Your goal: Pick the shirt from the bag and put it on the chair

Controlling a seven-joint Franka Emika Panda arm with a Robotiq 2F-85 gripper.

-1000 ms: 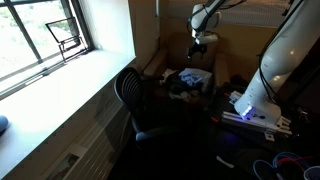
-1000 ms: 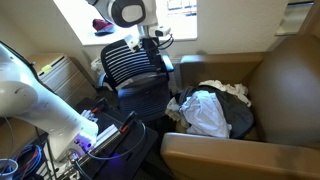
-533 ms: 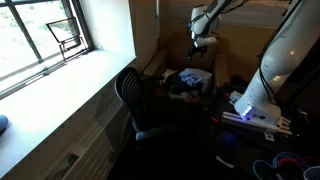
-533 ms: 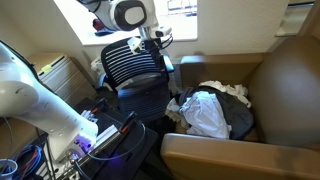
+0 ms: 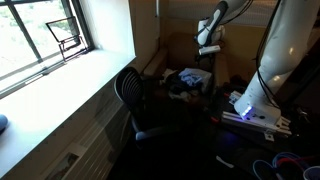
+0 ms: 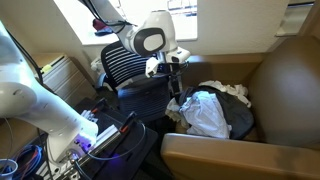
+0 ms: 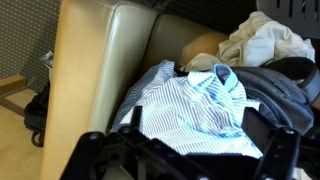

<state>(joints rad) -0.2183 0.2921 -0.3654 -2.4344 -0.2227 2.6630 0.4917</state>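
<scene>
A blue-and-white striped shirt [image 7: 195, 105] lies crumpled on a dark bag [image 7: 285, 85] on the seat of a tan armchair [image 7: 100, 70]. The shirt also shows in both exterior views [image 5: 190, 77] [image 6: 205, 112]. The black mesh office chair [image 6: 130, 65] [image 5: 133, 95] stands beside the armchair. My gripper [image 7: 188, 150] is open and empty, and hangs above the shirt without touching it. Its two fingers frame the shirt in the wrist view. It shows in both exterior views [image 5: 208, 47] [image 6: 172, 78], between the office chair and the shirt in the second.
A cream cloth [image 7: 265, 40] lies behind the shirt on the armchair. The armchair's padded arms [image 6: 230, 155] and back [image 6: 285, 70] wall in the pile. The robot base with cables [image 5: 250, 110] and a window sill [image 5: 70, 75] are nearby.
The gripper has moved from above the office chair's back toward the armchair and come down nearer the shirt. The shirt and chair have not moved.
</scene>
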